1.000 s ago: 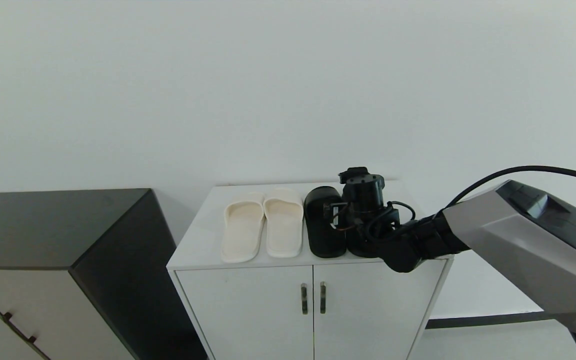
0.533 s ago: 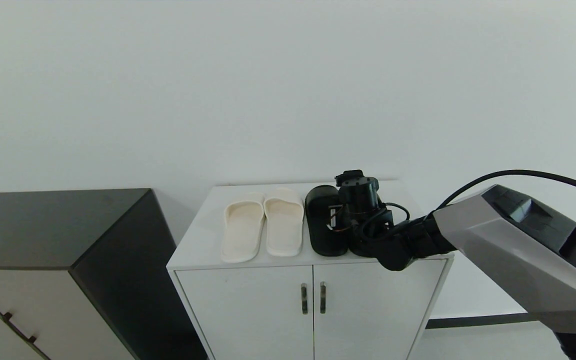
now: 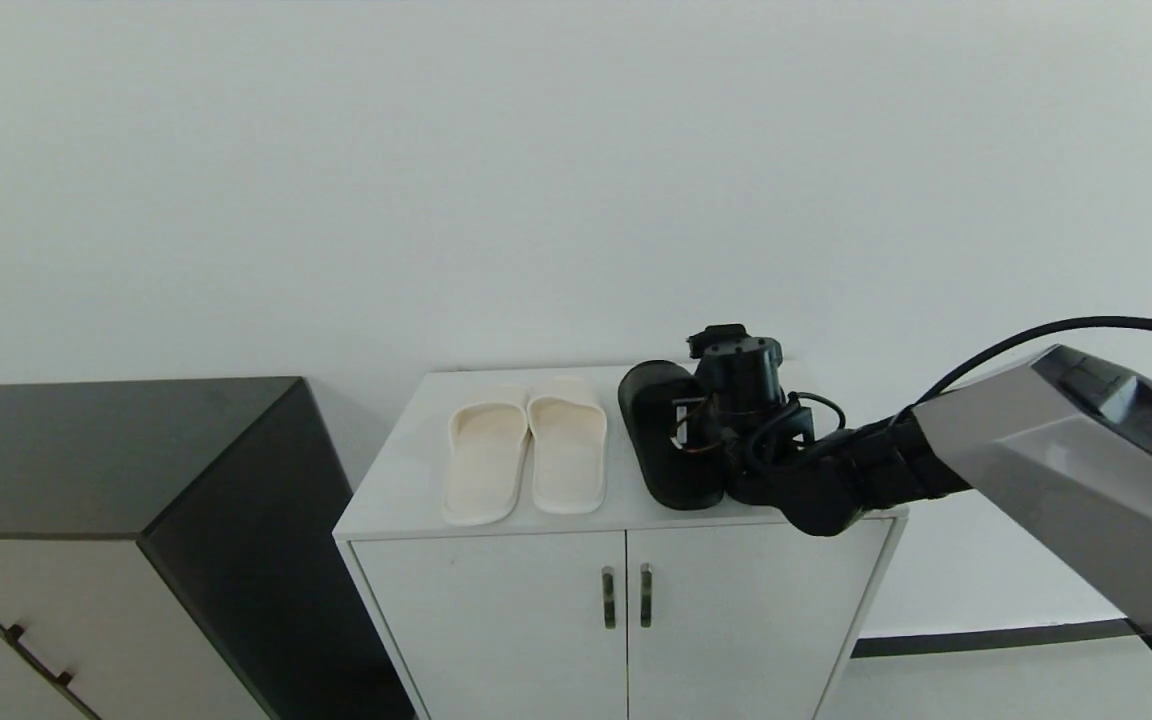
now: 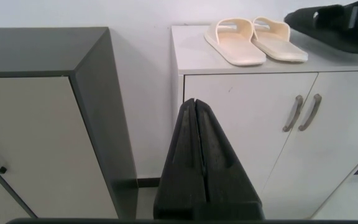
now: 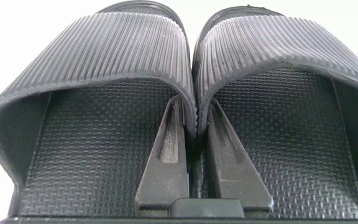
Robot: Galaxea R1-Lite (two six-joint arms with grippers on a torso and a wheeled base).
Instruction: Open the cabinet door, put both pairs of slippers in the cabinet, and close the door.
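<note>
Two black slippers [image 3: 664, 440] pinched by adjoining strap edges between right gripper [image 5: 196, 146] fingers; pair tilted over cabinet [image 3: 406, 470] top, beside cream slippers [image 3: 526, 455]. Doors [image 3: 516, 620] shut. Left gripper [image 4: 196, 143] fingers closed, empty. Judgement: hold pinch firm, lift clear, left opens door first.

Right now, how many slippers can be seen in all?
4. Two cream slippers lie side by side on the white cabinet. Two black slippers are to their right, inner strap edges pinched together in the right gripper. The doors are shut, so any inside are hidden.
</note>
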